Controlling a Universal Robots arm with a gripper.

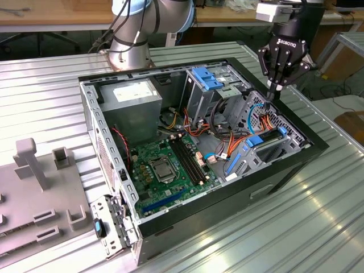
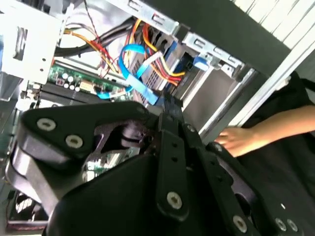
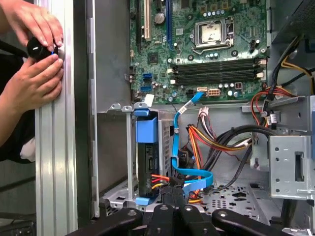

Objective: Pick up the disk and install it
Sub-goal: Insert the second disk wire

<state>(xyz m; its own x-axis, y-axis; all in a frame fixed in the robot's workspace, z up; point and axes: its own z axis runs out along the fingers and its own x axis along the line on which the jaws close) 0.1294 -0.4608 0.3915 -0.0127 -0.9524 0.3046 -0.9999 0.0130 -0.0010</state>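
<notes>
Disk [image 3: 147, 167] sits already in its bay at the front end of the open computer case [image 1: 296, 162], standing on its edge, with blue plastic rails at its two ends and red and yellow wires going into it. My gripper [image 1: 275, 86] hangs just above this corner of the case, pointing down at the blue flat cable [image 3: 192, 173] and the orange wire bundle [image 3: 211, 140] beside the disk. My fingertips [image 3: 172, 194] are pressed together and I hold nothing between them; in the first wrist view they end close to the blue cable, though I cannot tell if they touch it.

Beyond the disk, in the middle of the case, lies the green motherboard [image 1: 170, 162] with its processor socket and long memory slots. Further on stands the metal drive cage [image 1: 207, 85] with a blue latch on top, and near it the grey power supply [image 1: 133, 102] with a white label. The case rests on a ribbed metal table [image 1: 296, 227]. At the exterior view's left a grey plastic fixture [image 1: 40, 193] lies on the table.

Outside the case wall, a person's hands [image 3: 34, 54] hold a small black knob at the aluminium rail [image 3: 54, 162].
</notes>
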